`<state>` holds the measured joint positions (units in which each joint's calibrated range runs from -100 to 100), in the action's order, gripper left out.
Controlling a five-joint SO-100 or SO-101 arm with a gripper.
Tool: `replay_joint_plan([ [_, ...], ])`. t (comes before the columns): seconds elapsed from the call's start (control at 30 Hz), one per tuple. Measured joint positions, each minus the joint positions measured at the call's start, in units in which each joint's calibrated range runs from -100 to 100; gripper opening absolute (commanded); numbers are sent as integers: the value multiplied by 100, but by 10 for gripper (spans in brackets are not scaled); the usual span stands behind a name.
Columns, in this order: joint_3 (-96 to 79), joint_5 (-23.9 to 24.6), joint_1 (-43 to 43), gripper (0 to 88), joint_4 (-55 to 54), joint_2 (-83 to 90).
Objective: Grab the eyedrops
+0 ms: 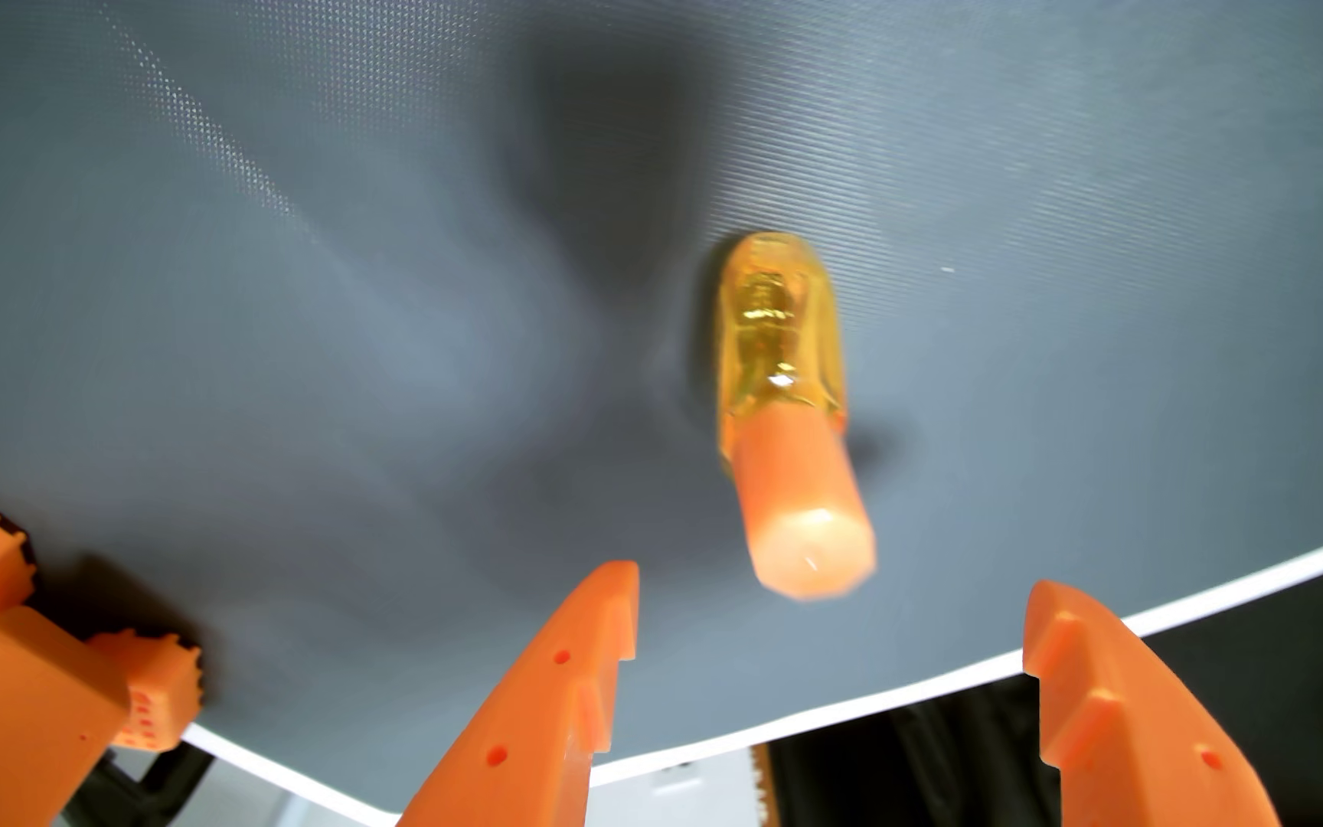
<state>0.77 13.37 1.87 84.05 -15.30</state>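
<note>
Eyedrops (789, 413) on grey mat (324, 278) (gripper (829, 612) agape)

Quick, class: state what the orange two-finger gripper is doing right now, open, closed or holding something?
Orange two-finger gripper: open, holding nothing; the amber transparent eyedrop bottle with its orange cap stands on the grey mat beyond the fingertips.

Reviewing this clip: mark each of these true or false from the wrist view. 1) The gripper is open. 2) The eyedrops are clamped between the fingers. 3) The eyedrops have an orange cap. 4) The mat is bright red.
1) True: the gripper stands open, its jaws wide apart.
2) False: the eyedrops stand free on the mat, with neither finger touching them.
3) True: the cap is orange, on a clear amber body.
4) False: the mat is grey with a white edge.
</note>
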Motion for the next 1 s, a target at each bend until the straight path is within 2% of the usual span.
replay_joint_plan([
  [0.4,-54,298,-75,278,-35,-153],
  [1.0,-1174,340,-225,274,-1299,-153],
])
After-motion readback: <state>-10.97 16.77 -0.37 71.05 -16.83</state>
